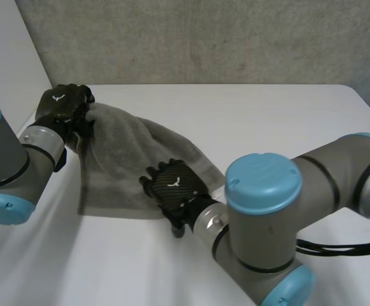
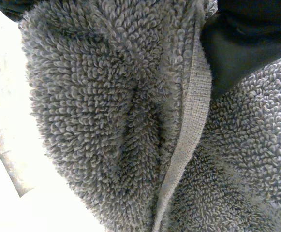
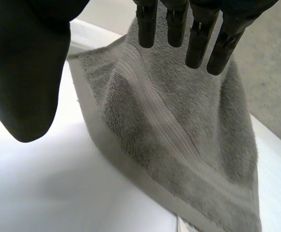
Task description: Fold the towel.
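The grey terry-cloth towel [image 1: 127, 159] lies rumpled left of centre in the head view on the white table [image 1: 286, 121], with no neat fold made yet. The left hand [image 1: 62, 105] clutches its raised upper-left corner, while the right hand [image 1: 175, 185], fingers straight and holding nothing, is over its lower-right edge; most of the folding looks left to do

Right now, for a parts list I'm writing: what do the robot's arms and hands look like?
The left arm and right arm are thick grey tubes with round light-blue caps at the joints and silver wrist rings. The left hand and right hand are black, each with a small white mark on its back.
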Motion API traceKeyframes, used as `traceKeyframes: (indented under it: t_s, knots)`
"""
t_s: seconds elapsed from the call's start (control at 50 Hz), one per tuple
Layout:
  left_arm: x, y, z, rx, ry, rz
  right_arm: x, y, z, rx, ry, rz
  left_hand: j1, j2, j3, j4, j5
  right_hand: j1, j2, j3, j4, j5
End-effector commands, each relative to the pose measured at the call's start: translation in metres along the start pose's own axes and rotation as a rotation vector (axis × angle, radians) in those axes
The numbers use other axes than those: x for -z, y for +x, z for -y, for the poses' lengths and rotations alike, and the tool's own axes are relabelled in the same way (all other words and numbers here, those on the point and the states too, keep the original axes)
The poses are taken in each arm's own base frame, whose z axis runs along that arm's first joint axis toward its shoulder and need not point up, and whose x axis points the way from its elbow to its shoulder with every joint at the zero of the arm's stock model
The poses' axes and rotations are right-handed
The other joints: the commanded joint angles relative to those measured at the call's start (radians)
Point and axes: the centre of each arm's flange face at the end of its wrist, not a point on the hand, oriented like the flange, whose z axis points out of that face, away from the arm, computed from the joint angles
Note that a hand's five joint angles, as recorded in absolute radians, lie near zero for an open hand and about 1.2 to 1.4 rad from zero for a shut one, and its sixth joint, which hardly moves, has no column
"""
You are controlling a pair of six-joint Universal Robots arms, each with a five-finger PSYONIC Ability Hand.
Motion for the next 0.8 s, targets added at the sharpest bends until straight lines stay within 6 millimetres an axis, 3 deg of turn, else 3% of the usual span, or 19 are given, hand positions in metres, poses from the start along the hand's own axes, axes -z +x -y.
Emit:
traceKeyframes:
  t_s: [0.02, 0.2, 0.34, 0.46, 0.62, 0.66, 0.68, 0.7, 0.72, 0.74, 0.8]
  knots:
    - [0.009, 0.006, 0.005, -0.001, 0.008, -0.014, -0.019, -0.023, 0.005, 0.085, 0.078, 0.033, -0.119, -0.190, -0.218, -0.185, -0.403, -0.045, -0.050, -0.052, -0.063, -0.049]
    - [0.010, 0.008, 0.004, -0.001, 0.005, -0.020, -0.042, -0.050, 0.003, 0.168, 0.142, 0.050, -0.119, -0.190, -0.218, -0.185, -0.403, -0.045, -0.050, -0.052, -0.062, -0.049]
    - [0.010, 0.009, 0.002, 0.000, -0.002, -0.022, -0.064, -0.061, -0.023, 0.388, 0.100, -0.008, -0.119, -0.190, -0.218, -0.185, -0.403, -0.039, -0.044, -0.046, -0.057, -0.043]
    - [0.011, 0.009, 0.000, 0.000, -0.004, -0.024, -0.076, -0.063, -0.031, 0.461, 0.106, -0.057, -0.119, -0.190, -0.218, -0.185, -0.403, 0.043, 0.039, 0.036, 0.026, 0.039]
    - [0.011, 0.010, 0.000, 0.000, -0.004, -0.025, -0.081, -0.060, -0.028, 0.482, 0.131, -0.088, -0.119, -0.190, -0.218, -0.185, -0.403, 0.352, 0.347, 0.344, 0.334, 0.348]
    - [0.011, 0.009, -0.001, 0.001, -0.006, -0.024, -0.083, -0.059, -0.029, 0.481, 0.128, -0.093, -0.119, -0.190, -0.218, -0.185, -0.403, 0.637, 0.633, 0.630, 0.620, 0.633]
    - [0.011, 0.009, -0.001, 0.001, -0.006, -0.024, -0.083, -0.059, -0.029, 0.481, 0.128, -0.093, -0.119, -0.190, -0.218, -0.185, -0.403, 0.639, 0.634, 0.632, 0.622, 0.635]
    - [0.011, 0.010, -0.001, 0.001, -0.006, -0.024, -0.084, -0.057, -0.030, 0.479, 0.124, -0.099, -0.119, -0.190, -0.218, -0.185, -0.403, 0.878, 0.873, 0.870, 0.860, 0.874]
    - [0.011, 0.010, -0.001, 0.001, -0.006, -0.024, -0.084, -0.057, -0.030, 0.479, 0.124, -0.099, -0.119, -0.190, -0.218, -0.185, -0.403, 0.880, 0.875, 0.873, 0.862, 0.876]
    - [0.011, 0.009, -0.001, 0.001, -0.006, -0.022, -0.084, -0.055, -0.030, 0.478, 0.122, -0.103, -0.119, -0.190, -0.218, -0.185, -0.403, 1.101, 1.096, 1.094, 1.083, 1.097]
    - [0.011, 0.010, -0.001, 0.003, -0.006, -0.024, -0.083, -0.054, -0.029, 0.477, 0.122, -0.107, -0.119, -0.190, -0.218, -0.185, -0.403, 1.167, 1.162, 1.159, 1.149, 1.163]
